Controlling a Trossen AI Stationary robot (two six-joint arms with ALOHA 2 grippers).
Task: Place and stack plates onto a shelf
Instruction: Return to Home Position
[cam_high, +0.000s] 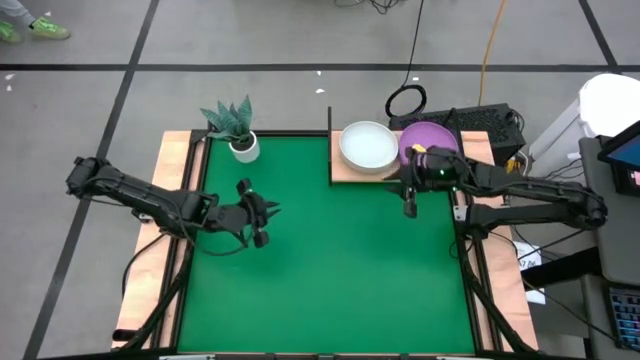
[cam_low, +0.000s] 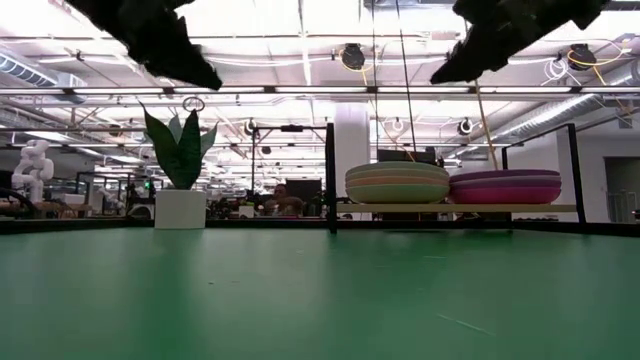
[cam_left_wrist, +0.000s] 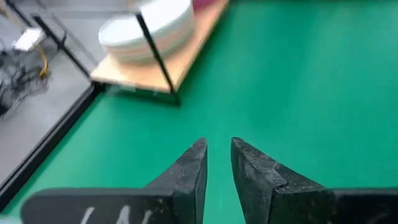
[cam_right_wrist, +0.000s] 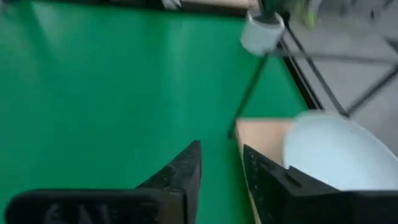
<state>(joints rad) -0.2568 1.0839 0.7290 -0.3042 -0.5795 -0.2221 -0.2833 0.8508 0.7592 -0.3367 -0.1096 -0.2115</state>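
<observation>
The light-wood shelf (cam_high: 345, 177) lies at the mat's far right, with its black post (cam_high: 329, 128) at its far left corner. Two stacks of plates rest on it. One stack has a whitish plate on top (cam_high: 368, 146), over salmon, cream and mint ones (cam_low: 397, 183). The other is purple (cam_high: 432, 138), with pink layers (cam_low: 505, 186). My left gripper (cam_high: 272, 211) hovers above the mat's left half, slightly open and empty. My right gripper (cam_high: 408, 207) hovers just near of the shelf's front edge, slightly open and empty. In its wrist view (cam_right_wrist: 221, 158) the whitish plate (cam_right_wrist: 336, 155) lies close by.
A small white pot with a green plant (cam_high: 243, 146) stands at the mat's far left corner. Wooden strips (cam_high: 172, 160) edge the green mat (cam_high: 330, 270). Cables and equipment (cam_high: 480, 120) lie beyond the shelf. Both grippers hang high above the mat in the low view (cam_low: 205, 72).
</observation>
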